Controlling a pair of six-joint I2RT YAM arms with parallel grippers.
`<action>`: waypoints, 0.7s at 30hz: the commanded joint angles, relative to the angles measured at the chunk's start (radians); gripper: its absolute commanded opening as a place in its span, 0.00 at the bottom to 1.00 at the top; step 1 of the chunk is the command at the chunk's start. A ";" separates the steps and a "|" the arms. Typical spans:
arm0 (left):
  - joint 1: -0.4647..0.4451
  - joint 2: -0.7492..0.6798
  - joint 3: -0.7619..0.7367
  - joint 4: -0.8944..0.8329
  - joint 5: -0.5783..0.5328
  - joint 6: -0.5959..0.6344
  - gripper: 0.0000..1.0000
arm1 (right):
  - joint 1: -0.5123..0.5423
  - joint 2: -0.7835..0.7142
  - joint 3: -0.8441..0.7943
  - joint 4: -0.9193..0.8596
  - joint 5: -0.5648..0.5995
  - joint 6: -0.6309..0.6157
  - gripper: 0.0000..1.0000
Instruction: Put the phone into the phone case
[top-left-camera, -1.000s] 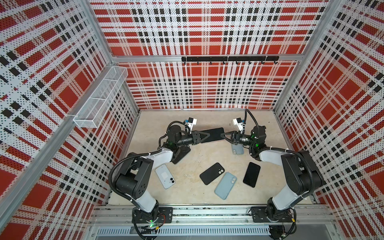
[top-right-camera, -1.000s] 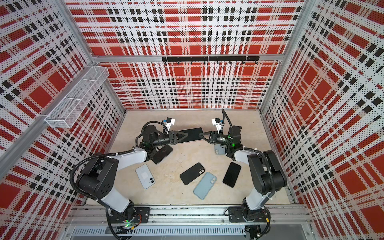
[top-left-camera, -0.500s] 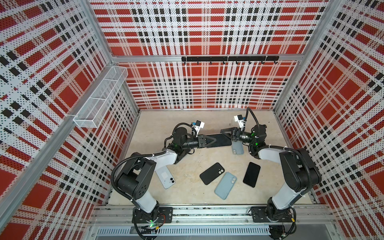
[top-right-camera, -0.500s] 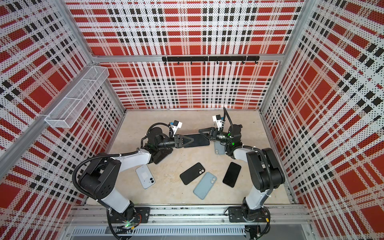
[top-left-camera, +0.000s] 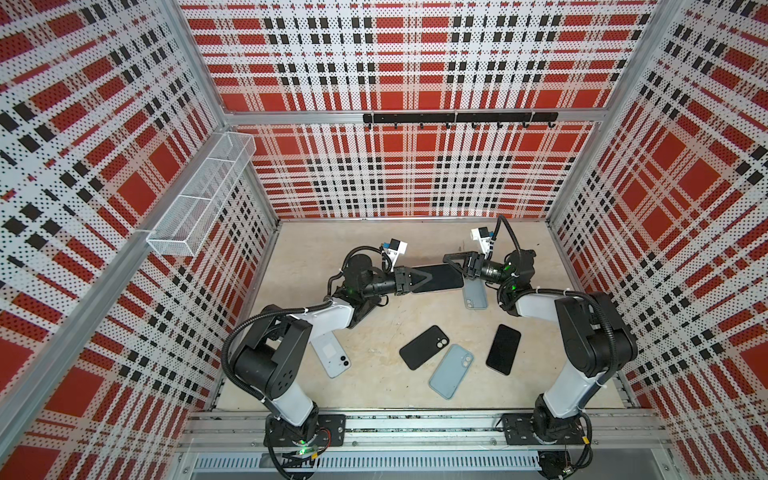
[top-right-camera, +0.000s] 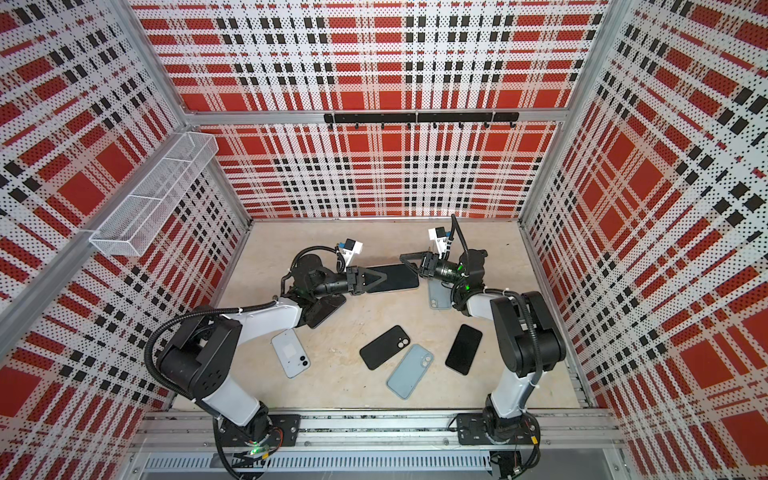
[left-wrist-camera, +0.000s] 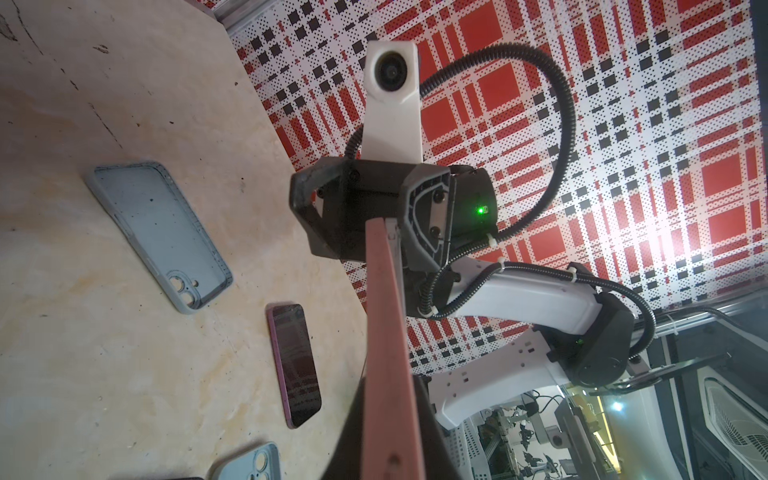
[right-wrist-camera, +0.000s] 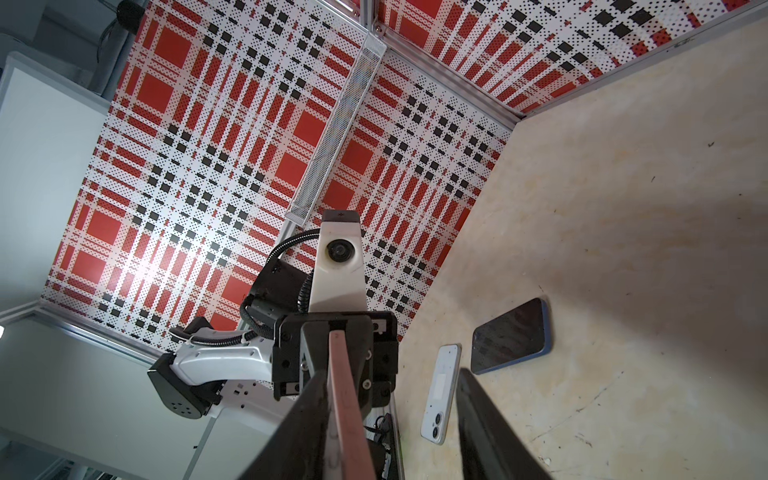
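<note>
Mid-frame, the left fingers (top-left-camera: 417, 278) clamp the phone (top-left-camera: 445, 277); the right fingers (right-wrist-camera: 492, 434) stand apart around its other end.

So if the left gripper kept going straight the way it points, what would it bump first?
Probably the right gripper, which faces it with open jaws. The left gripper is shut on the pink-edged phone, whose far end reaches between those jaws, though depth is hard to judge.

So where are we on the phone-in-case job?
Done: the phone is off the table, clamped at one end by the left gripper. In hand: the right gripper sits at its other end with fingers spread, not gripping. Left: the phone is in no case; the empty blue-grey case lies open side up on the table.
</note>
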 joint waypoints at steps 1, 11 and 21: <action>-0.004 -0.020 0.050 0.128 0.044 -0.034 0.00 | -0.022 0.000 -0.002 0.003 0.014 -0.046 0.52; -0.005 -0.029 0.059 0.113 0.085 -0.037 0.00 | -0.059 -0.051 -0.022 -0.115 0.021 -0.157 0.59; -0.015 -0.038 0.067 0.092 0.104 -0.029 0.00 | -0.073 -0.088 0.011 -0.209 0.020 -0.227 0.66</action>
